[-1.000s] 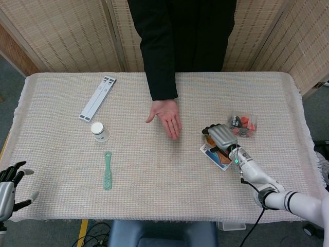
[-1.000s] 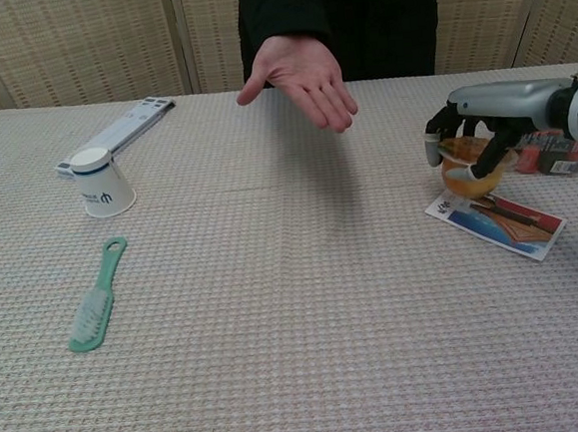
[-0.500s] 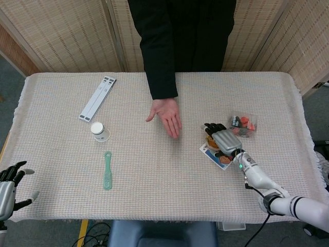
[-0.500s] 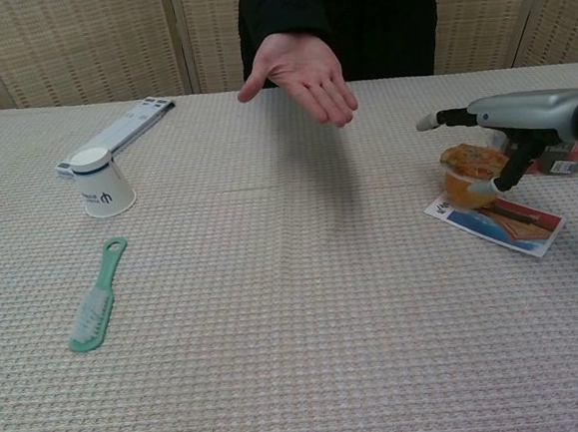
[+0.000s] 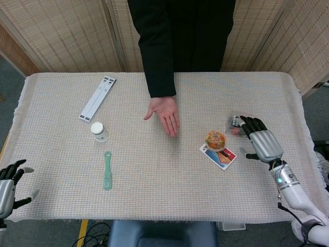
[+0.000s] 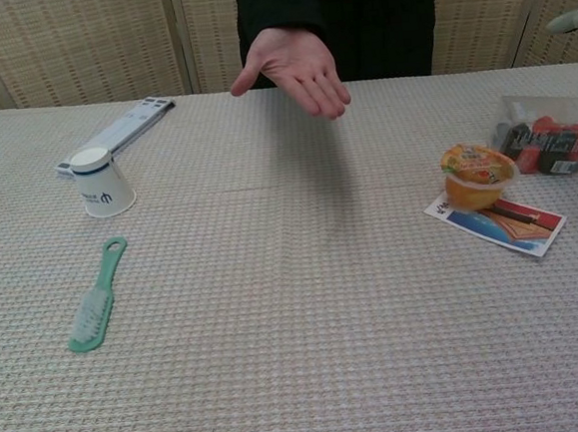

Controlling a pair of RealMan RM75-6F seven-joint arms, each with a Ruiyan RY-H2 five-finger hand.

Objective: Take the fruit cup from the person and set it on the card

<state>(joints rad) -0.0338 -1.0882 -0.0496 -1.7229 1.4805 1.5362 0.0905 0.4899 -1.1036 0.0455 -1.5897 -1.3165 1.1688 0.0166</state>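
the fruit cup (image 5: 216,140) stands upright on the far left end of the card (image 5: 222,156). the right hand (image 5: 262,142) hovers right of it, fingers spread, holding nothing. the left hand (image 5: 7,185) hovers empty at the near left edge, fingers apart.

1. Woven, straw-coloured folding screens (image 5: 61,36) stand behind the table (image 5: 154,200), panel beside panel.
2. A pale waffle-weave cloth (image 6: 300,355) covers the table to its edges.
3. Grey floor (image 5: 10,77) shows at the left, possibly carpet.
4. The light is even and soft.
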